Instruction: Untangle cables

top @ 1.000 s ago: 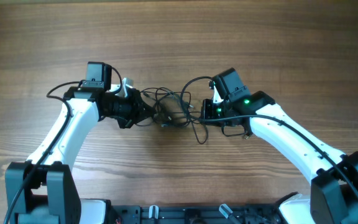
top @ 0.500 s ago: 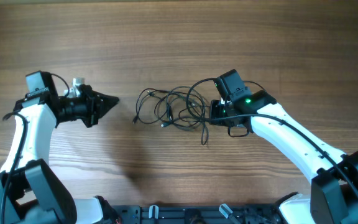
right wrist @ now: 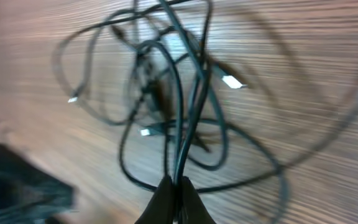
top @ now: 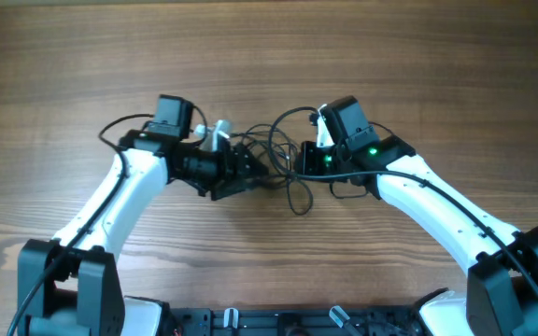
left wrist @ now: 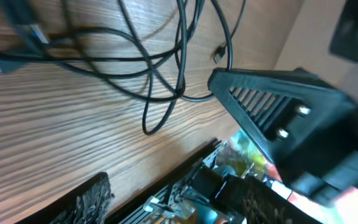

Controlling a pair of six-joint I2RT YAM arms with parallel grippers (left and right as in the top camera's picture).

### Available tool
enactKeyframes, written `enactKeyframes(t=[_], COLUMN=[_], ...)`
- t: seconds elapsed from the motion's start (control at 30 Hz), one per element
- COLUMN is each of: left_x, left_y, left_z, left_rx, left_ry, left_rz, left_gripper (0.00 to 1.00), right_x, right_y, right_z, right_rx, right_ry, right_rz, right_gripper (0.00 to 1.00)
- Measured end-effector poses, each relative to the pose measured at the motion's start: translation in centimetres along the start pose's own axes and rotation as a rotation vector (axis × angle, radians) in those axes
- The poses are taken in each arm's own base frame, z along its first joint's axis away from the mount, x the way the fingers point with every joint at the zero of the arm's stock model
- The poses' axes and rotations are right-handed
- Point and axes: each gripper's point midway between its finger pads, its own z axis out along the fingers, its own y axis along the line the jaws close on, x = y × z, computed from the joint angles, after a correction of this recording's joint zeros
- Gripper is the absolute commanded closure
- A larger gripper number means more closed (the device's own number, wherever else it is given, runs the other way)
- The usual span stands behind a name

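Cables (top: 274, 161) light, floppy (slippery too); right gripper (right wrist: 178, 186) pinches them, left gripper (top: 247, 172) spread, empty. You best take loop at 6 o'clock.

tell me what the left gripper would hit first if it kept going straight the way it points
Most likely the cables: the open left gripper points into the tangle just ahead of it. Beyond the tangle sits the right gripper, shut on some strands. Height above the table is unclear.

Left arm (top: 110, 201) and right arm (top: 430, 196): white links, black joints, a black wire (top: 122, 122) routed along each. Green lamp (top: 372, 150) lit on the right wrist housing. Left tool (top: 248, 173): finger (left wrist: 272, 102) black, ribbed, apparently carrying two screws (left wrist: 291, 121); view blurred.
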Motion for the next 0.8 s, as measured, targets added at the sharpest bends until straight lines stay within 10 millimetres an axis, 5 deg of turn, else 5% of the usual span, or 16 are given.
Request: enactKeyframes(t=[0.3, 0.8], left_x=[0.5, -2.1], left_y=[-0.5, -0.1], left_z=[1.2, 1.1], left_rx=[-0.028, -0.061], left_ry=[0.009, -0.117], left_rz=[-0.02, -0.263], left_gripper=[0.34, 0.37], right_x=[0.7, 0.9], right_y=[1.8, 2.1], right_z=[-0.1, -0.1], right_rx=[-0.101, -0.117], right_ry=[0.05, 0.059], right_rz=[0.008, 0.007], right_gripper=[0.96, 0.96])
